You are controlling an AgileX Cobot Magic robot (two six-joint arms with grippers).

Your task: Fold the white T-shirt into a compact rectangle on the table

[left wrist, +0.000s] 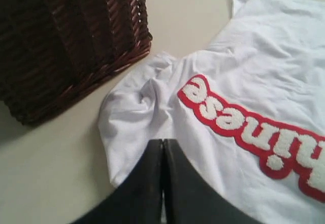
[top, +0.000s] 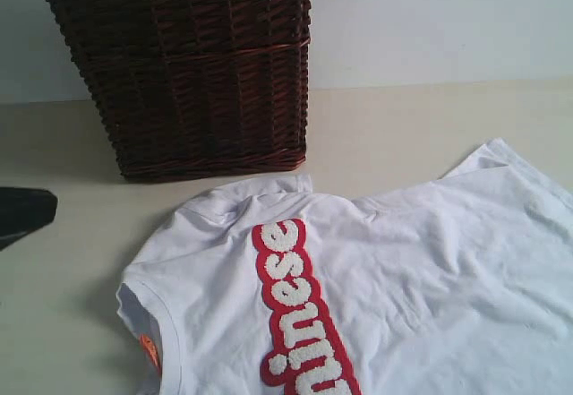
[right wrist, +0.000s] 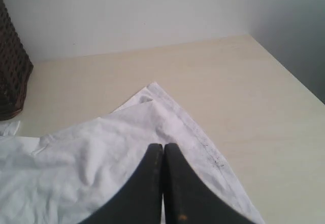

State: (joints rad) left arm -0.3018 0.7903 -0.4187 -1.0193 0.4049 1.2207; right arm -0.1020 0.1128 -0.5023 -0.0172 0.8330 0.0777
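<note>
The white T-shirt (top: 421,279) lies spread on the table (top: 72,323), its red band of fuzzy white letters (top: 300,319) running toward the front edge and a small orange tag (top: 149,350) inside its collar. My left gripper (left wrist: 162,141) is shut and empty, its tips over bare table to the left of the shirt. My right gripper (right wrist: 163,146) is also shut and empty, hovering over the shirt's hem corner (right wrist: 157,99). In the exterior view only a dark part of the left arm (top: 22,214) shows at the left edge.
A dark red-brown wicker basket (top: 192,72) with white trim stands at the back left, close to the shirt's collar side. Bare table (right wrist: 254,92) stretches right of the hem, ending at an edge by the wall.
</note>
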